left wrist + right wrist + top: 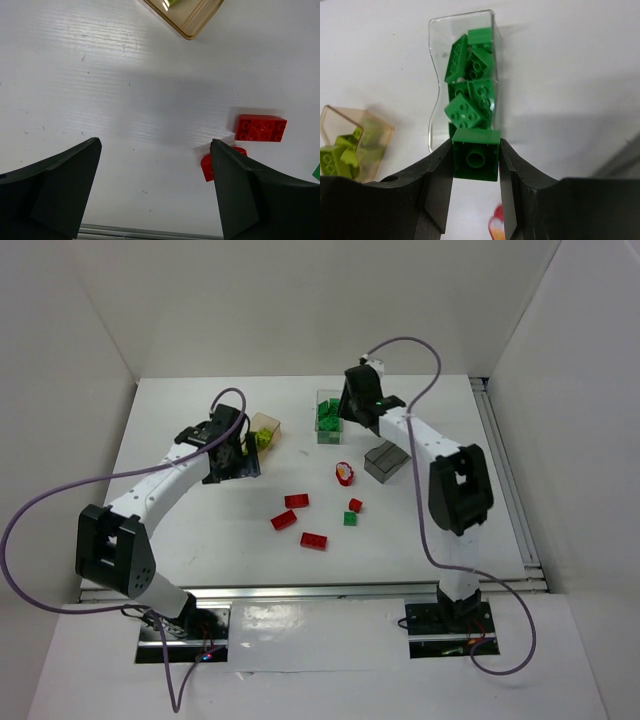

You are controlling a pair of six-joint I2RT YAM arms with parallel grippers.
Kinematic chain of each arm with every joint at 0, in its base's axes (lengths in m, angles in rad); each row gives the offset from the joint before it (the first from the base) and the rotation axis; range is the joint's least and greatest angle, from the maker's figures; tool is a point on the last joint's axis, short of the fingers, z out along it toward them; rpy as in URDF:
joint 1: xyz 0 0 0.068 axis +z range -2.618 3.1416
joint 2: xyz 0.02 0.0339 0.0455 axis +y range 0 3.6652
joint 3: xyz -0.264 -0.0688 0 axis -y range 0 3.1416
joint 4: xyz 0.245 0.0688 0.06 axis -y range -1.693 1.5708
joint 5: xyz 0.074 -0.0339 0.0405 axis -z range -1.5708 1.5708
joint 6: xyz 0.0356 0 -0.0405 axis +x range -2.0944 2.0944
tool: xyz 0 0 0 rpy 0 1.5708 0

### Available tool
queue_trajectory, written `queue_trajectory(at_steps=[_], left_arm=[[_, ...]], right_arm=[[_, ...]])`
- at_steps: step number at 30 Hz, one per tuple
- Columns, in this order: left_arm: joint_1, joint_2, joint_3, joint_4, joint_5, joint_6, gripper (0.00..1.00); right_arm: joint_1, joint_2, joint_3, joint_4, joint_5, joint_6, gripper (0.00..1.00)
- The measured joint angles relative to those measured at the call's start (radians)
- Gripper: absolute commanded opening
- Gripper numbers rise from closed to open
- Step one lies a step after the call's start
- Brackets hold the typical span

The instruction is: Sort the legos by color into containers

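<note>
Pinching a green brick, the right gripper sits below the clear container mid-frame; left gripper gapes wide beside, perhaps, a red brick lower right.

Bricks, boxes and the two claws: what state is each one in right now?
Right gripper, shut on a green brick.
Left gripper, open, empty.
Clear box, holding green bricks.
Tan box, holding yellow-green bricks.
Grey box, looks empty.
Red bricks, loose on the table.
Loose green brick, on the table, unsorted.
</note>
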Motion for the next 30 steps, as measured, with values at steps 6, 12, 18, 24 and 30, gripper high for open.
queue_trajectory(at_steps=[6, 12, 18, 24, 30], left_arm=[[0.0, 0.0, 0.006, -0.001, -0.026, 0.0, 0.99], [0.0, 0.0, 0.006, -0.005, -0.038, 0.0, 0.99], [0.0, 0.0, 0.006, -0.008, -0.038, -0.001, 0.99], [0.0, -0.006, 0.005, -0.01, -0.037, -0.001, 0.99], [0.0, -0.047, 0.004, -0.012, -0.022, -0.003, 0.99]], right_arm=[[0.025, 0.225, 0.143, 0.017, 0.006, -0.03, 0.29], [0.02, 0.357, 0.338, 0.032, -0.004, -0.043, 0.69], [0.022, 0.322, 0.303, 0.039, 0.009, -0.074, 0.64], [0.049, 0.011, -0.074, 0.059, 0.054, -0.072, 0.36], [0.141, -0.309, -0.389, 0.068, 0.057, -0.018, 0.69]])
